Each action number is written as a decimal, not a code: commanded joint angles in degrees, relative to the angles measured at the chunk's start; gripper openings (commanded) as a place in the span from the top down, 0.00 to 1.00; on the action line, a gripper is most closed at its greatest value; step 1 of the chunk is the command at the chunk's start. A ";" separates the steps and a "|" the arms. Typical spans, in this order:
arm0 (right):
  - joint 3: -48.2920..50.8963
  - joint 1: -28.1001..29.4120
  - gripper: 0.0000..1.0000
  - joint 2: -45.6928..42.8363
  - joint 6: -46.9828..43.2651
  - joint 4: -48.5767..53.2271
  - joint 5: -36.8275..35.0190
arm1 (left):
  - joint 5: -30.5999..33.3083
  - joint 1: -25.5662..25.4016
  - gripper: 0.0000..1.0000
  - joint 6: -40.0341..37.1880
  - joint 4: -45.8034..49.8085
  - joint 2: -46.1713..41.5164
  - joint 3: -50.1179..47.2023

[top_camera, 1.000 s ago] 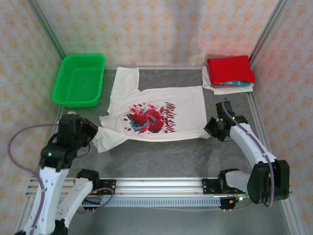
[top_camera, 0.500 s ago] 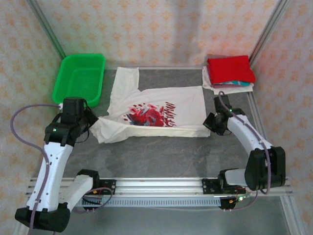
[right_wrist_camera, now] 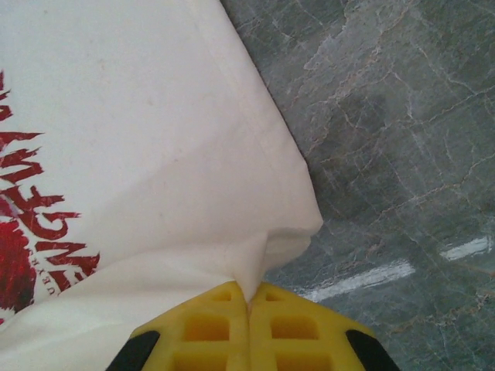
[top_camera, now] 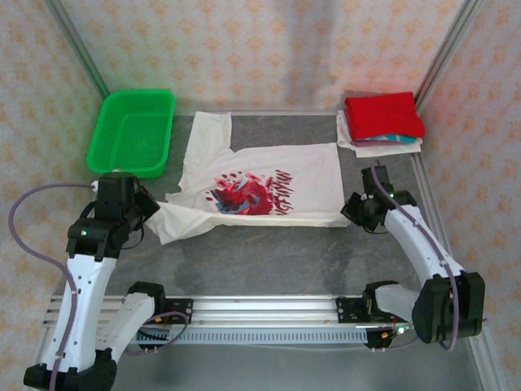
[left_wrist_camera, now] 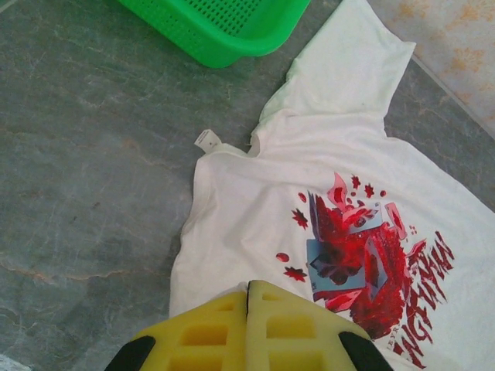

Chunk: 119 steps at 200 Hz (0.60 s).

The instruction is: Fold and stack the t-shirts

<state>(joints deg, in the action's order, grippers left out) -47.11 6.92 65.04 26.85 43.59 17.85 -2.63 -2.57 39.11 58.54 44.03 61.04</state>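
Note:
A cream-white t-shirt point(top_camera: 277, 167) with a red splatter graphic lies spread on the grey table, its collar to the left. My left gripper point(top_camera: 153, 209) is shut on the shirt's near left edge; in the left wrist view the yellow fingers point(left_wrist_camera: 209, 332) pinch the cloth point(left_wrist_camera: 255, 216). At the near right, my right gripper point(top_camera: 351, 210) is shut on the hem corner, and that cloth point(right_wrist_camera: 155, 154) bunches up between its yellow fingers point(right_wrist_camera: 294, 328). Folded t-shirts are stacked at the back right: a red one point(top_camera: 383, 114) on top of a white one with a teal edge point(top_camera: 383, 145).
A green mesh basket point(top_camera: 130, 130) stands at the back left, its rim point(left_wrist_camera: 224, 46) close to the shirt's sleeve. Metal frame posts and patterned walls close in the table. Bare grey table point(top_camera: 269, 261) lies between the shirt and the arm rail.
Both grippers stayed shut on the shirt. They carried its near edge a little toward the far side, then came partly back, and the near edge now sits slightly further in than a second ago.

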 commanded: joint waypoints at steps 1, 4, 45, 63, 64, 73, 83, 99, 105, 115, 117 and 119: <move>1.84 -0.30 1.00 -3.10 -1.14 2.75 0.17 | -0.63 0.55 1.00 0.17 2.07 -2.96 -2.40; 2.10 -0.32 1.00 -3.48 -1.12 2.83 0.13 | -0.74 0.59 1.00 0.22 2.10 -3.32 -2.70; 3.73 -0.39 1.00 -4.30 -1.63 1.46 0.44 | -1.40 0.55 1.00 0.55 0.91 -6.13 -5.73; 2.80 -0.33 1.00 -2.01 -1.78 0.02 0.08 | -1.20 0.60 1.00 -0.37 -0.86 -4.03 -5.79; 2.77 -0.33 1.00 -1.79 -1.75 -0.08 0.08 | -1.17 0.58 1.00 -0.40 -1.01 -3.86 -5.77; 1.98 -0.33 1.00 -0.42 -2.01 -0.59 0.40 | -1.16 0.63 1.00 -0.94 -1.91 -2.28 -5.37; 1.18 -0.33 1.00 0.85 -2.09 -1.29 0.77 | -1.02 0.63 1.00 -1.44 -2.90 -0.51 -4.74; 0.01 -0.33 1.00 2.45 -2.32 -2.13 0.36 | -0.24 0.63 1.00 -2.21 -4.93 1.90 -4.10; -0.62 -0.33 1.00 3.78 -2.59 -2.17 -0.06 | -0.05 0.72 1.00 -2.51 -5.67 2.89 -3.84; -1.46 -0.34 1.00 5.39 -2.84 -2.13 -0.07 | 0.07 0.81 1.00 -3.01 -6.62 4.56 -3.32; -1.66 -0.33 1.00 5.64 -2.87 -2.11 -0.02 | 0.08 0.81 1.00 -3.11 -6.74 4.92 -3.17; -1.80 -0.35 1.00 5.92 -2.86 -2.15 -0.01 | 0.08 0.88 1.00 -3.19 -6.85 5.28 -2.97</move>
<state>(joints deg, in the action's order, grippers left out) -45.56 6.92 68.27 25.34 42.96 18.48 -3.99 -2.46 38.39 55.90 46.63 55.99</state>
